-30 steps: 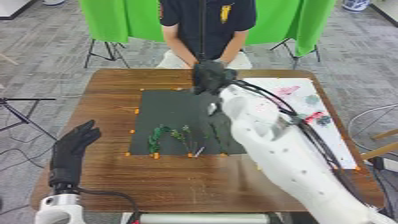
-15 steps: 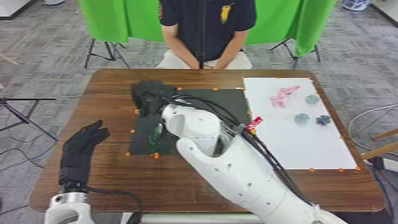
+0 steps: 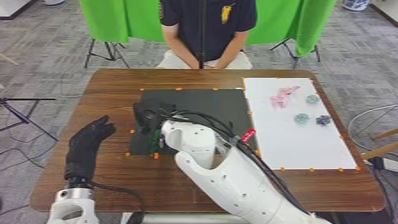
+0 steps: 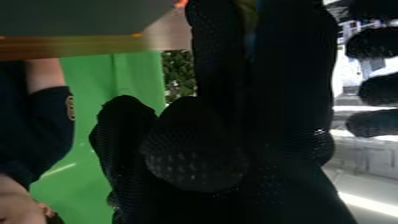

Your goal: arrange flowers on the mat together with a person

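Observation:
In the head view my right hand (image 3: 153, 114) is over the left part of the dark mat (image 3: 209, 97), and its forearm covers the mat's near right part. Below the hand, green stems (image 3: 155, 143) lie close to the mat's left edge. Left of the mat, my left hand (image 3: 87, 140) hovers level over the wood, its fingers relaxed. The right wrist view has my right hand (image 4: 213, 165) large and close; whether it holds anything is unclear. Farther off there is my left hand (image 4: 378, 42).
On the white sheet (image 3: 302, 147) at the right lie pink flowers (image 3: 284, 95), pale green blooms (image 3: 302, 118) and a blue-grey bloom (image 3: 323, 120). Orange markers line mat and sheet. A red tag (image 3: 248, 135) sits at the right arm's cables.
My right hand has swung left from the mat's far right part, then slightly nearer. Its arm uncovers the sheet's flowers and hides several stems. My left hand has shifted a little right.

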`<action>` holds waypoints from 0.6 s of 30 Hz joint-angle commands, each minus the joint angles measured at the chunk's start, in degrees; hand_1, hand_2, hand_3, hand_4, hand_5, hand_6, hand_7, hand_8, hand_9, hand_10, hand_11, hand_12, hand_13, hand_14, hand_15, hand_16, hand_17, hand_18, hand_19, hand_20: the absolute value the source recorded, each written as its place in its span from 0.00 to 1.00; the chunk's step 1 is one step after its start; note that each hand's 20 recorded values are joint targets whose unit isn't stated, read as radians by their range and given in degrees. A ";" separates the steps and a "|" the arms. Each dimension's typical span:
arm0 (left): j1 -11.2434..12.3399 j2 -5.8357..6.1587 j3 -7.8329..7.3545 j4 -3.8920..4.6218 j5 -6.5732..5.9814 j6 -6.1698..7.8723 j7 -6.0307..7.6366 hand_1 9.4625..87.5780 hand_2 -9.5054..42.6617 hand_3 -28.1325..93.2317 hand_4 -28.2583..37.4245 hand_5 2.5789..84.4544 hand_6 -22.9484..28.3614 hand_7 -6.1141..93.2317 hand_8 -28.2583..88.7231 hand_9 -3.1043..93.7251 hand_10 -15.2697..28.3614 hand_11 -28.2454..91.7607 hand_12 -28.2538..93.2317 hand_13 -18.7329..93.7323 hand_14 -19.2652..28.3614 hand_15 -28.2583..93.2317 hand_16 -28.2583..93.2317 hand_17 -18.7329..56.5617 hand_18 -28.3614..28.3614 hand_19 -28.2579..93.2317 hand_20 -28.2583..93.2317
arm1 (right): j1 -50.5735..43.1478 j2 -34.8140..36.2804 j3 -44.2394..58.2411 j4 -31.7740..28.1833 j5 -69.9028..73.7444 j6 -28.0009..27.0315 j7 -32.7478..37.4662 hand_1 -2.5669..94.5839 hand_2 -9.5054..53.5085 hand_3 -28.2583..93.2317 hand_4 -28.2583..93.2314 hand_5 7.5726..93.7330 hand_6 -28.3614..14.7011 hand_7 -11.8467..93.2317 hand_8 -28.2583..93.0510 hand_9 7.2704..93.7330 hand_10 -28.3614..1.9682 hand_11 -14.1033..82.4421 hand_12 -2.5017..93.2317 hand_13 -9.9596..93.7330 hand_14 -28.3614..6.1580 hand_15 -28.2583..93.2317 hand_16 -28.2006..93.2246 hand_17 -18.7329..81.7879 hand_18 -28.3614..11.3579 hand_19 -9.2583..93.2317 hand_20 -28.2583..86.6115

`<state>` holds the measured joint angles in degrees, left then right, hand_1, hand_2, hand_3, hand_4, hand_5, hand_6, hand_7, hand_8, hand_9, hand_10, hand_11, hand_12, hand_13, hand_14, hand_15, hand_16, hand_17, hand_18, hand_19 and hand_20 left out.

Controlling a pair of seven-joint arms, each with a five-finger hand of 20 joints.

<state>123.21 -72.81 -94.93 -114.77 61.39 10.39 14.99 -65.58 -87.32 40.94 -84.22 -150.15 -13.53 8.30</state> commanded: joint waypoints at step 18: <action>0.38 -0.77 -0.19 0.84 1.19 -2.56 -0.14 0.24 0.03 0.75 0.16 0.52 0.51 0.23 0.19 0.50 0.64 0.41 0.37 0.48 0.75 0.39 0.28 0.29 0.71 0.28 0.37 | 1.11 0.94 0.09 -1.86 1.70 0.70 0.25 0.85 0.00 0.00 0.61 0.72 0.76 0.27 0.14 0.93 0.62 0.25 0.24 1.00 0.87 0.77 0.40 0.83 0.30 1.00 0.76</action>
<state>123.05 -72.86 -95.06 -114.54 62.21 8.34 15.21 -65.63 -87.45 40.95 -83.75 -150.07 -12.38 8.26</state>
